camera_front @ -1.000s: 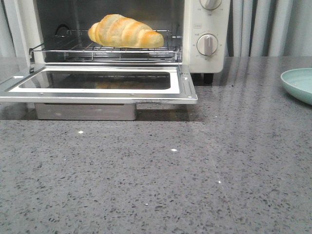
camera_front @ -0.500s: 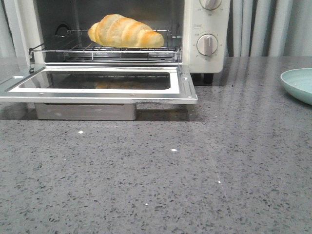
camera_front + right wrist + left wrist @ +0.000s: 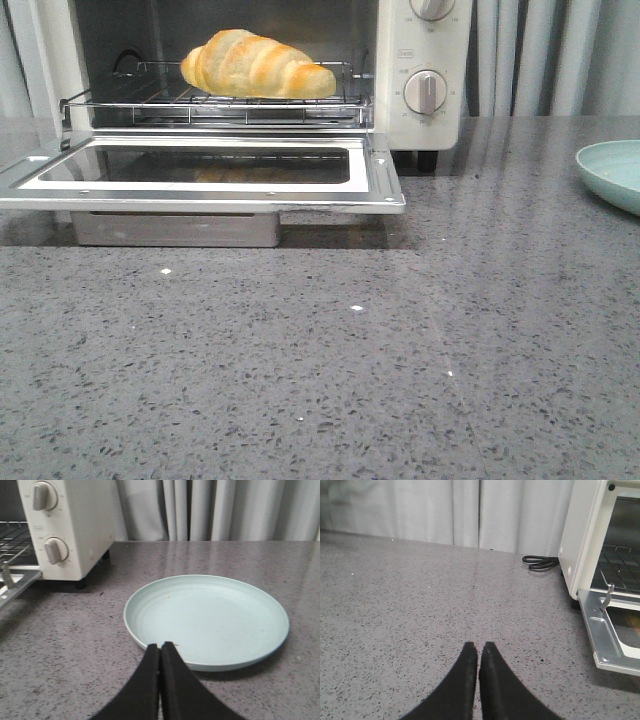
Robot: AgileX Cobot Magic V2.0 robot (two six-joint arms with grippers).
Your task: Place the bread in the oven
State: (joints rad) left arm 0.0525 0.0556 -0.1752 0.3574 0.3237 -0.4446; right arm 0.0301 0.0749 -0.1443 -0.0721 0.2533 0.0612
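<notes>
Front view: the bread (image 3: 257, 65), a golden croissant-shaped roll with browner ridges, lies on the wire rack (image 3: 215, 103) inside the oven (image 3: 420, 70), its tapered end pointing toward the knob side. The oven door (image 3: 200, 175) is dropped fully open and lies flat, its glass window facing up. 2 round knobs (image 3: 425, 91) sit one above the other on the cream panel to the right of the cavity. At the right edge, part of a pale green plate (image 3: 612, 172) rests on the grey speckled countertop (image 3: 330, 370), well apart from the oven. Neither arm appears here. Compared with the frames 1.0 s and 0.5 s ago, nothing differs: bread, door and plate sit exactly where they were

Left wrist view: the left gripper (image 3: 479, 652) hangs low over bare countertop, its 2 black fingers pressed together with only a thin seam between them, holding nothing. The oven's side wall and a corner of the open door lie off to one side, and a black power cord (image 3: 540, 562) is looped on the counter beside the oven, before the grey curtain (image 3: 445, 510)

Right wrist view: the right gripper (image 3: 160, 652) has its fingers likewise pressed together and empty, the tips over the near rim of the plate. The oven's knob panel stands beyond, apart from the plate
</notes>
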